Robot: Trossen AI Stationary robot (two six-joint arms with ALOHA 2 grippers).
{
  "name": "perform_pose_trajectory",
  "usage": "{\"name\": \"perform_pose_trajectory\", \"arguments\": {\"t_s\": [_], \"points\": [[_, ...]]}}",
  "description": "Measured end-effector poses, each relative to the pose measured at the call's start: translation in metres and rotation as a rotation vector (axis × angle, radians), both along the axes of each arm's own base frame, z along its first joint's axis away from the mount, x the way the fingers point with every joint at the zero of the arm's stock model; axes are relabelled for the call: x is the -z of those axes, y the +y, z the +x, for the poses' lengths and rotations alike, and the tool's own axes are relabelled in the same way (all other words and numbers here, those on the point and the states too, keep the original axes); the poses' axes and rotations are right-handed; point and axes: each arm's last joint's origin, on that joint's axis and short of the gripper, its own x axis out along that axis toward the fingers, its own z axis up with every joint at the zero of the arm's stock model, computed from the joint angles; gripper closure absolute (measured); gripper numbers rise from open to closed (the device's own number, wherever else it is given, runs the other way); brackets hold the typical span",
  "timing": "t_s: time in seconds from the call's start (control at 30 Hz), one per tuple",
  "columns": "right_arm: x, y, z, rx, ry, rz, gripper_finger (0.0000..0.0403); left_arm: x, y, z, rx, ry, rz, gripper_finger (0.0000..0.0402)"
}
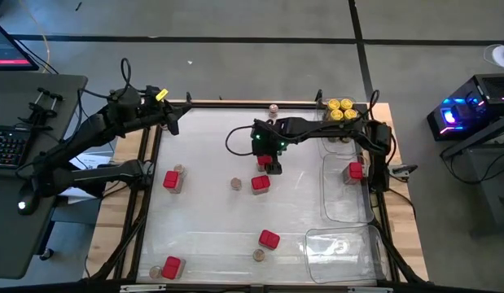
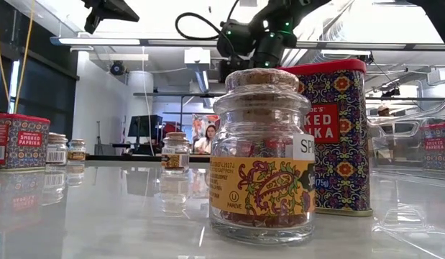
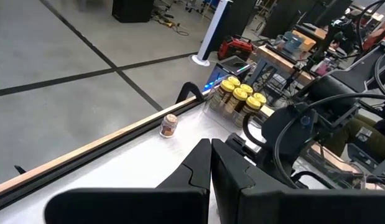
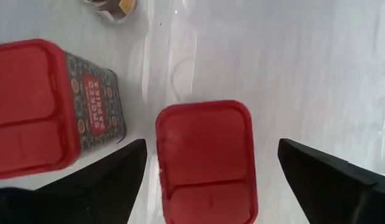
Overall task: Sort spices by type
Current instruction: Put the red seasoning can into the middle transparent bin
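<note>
Here our right gripper (image 4: 204,168) hangs, fingers apart, over a red tin (image 4: 204,158) — straddling it for pickup; left fingers (image 3: 198,165) together.

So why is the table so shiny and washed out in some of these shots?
Low view: the glossy table mirrors the tins and jars, while the cork-topped jar looms large in front of a bright ceiling. Right wrist view: glare bleaches the surface around the red tin between the open right claw fingers. High view: even light, faint sheen.
</note>
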Motion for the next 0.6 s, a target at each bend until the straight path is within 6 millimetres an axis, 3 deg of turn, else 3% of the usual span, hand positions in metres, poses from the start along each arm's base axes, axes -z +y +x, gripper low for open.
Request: {"name": "perform_pose_trajectory", "arguments": {"t_s": [0.33, 0.6], "points": [[0.011, -0.001, 0.005, 0.004, 0.011, 0.005, 0.0172, 0.0, 0.0, 0.0, 0.0, 0.002, 0.001, 0.0402], [0.003, -0.001, 0.003, 0.082, 0.037, 0.031, 0.0185, 0.0, -0.001, 0.0, 0.033, 0.012, 0.015, 0.0402]]}}
